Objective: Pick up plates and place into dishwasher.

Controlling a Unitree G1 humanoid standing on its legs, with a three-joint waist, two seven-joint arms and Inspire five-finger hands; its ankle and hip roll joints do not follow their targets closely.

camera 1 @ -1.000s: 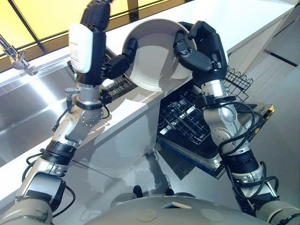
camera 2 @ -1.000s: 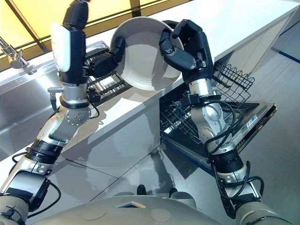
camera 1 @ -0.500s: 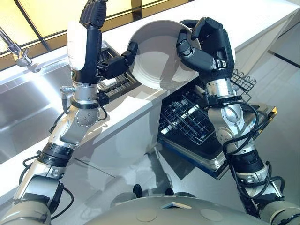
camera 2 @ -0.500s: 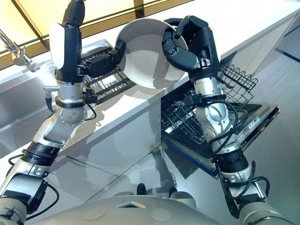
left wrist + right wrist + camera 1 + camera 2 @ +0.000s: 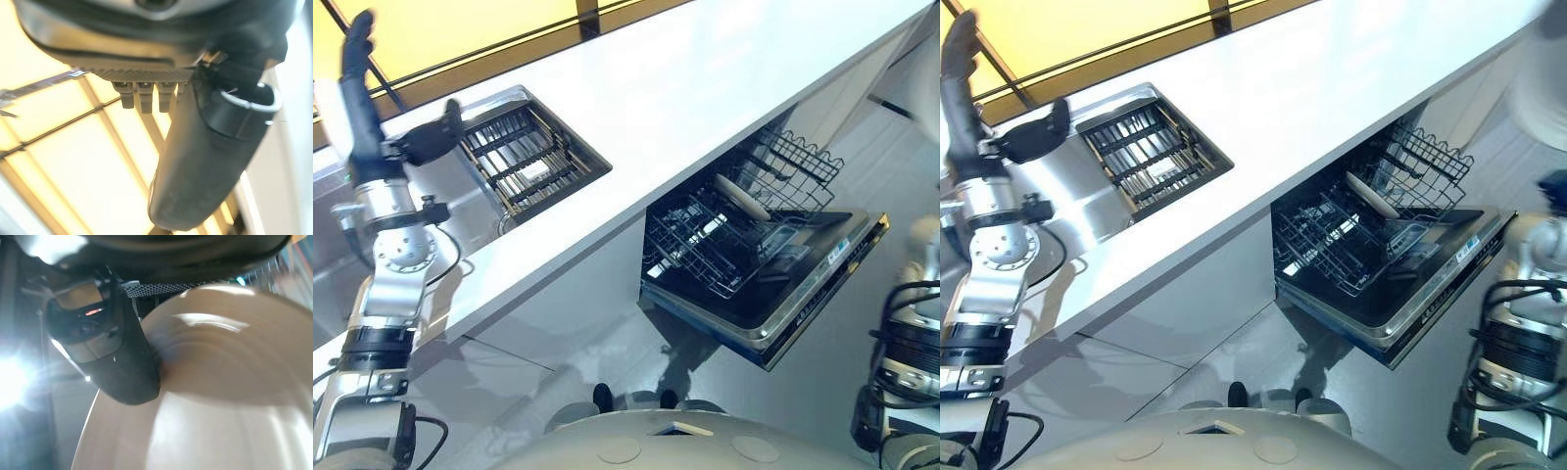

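A white plate (image 5: pixel 220 382) fills the right wrist view, with my right hand's (image 5: pixel 115 364) thumb pressed on its rim and the plate held in that hand. In the right eye view the same plate (image 5: pixel 1545 98) is a pale blur at the far right edge, above the open dishwasher (image 5: pixel 773 313). My left hand (image 5: pixel 423 143) is up at the far left over the sink, fingers straight, holding nothing. Another plate (image 5: pixel 741 197) stands tilted in the dishwasher's wire rack (image 5: pixel 705 245).
A long white counter (image 5: pixel 705 88) runs across the view. A steel sink (image 5: pixel 460 201) with a dark dish rack (image 5: pixel 524 157) in it lies at its left end. The dishwasher door (image 5: pixel 822 284) hangs open over the grey floor.
My left hand let go of the plate and swung left to the sink. My right hand carried the plate off to the right edge of the view.
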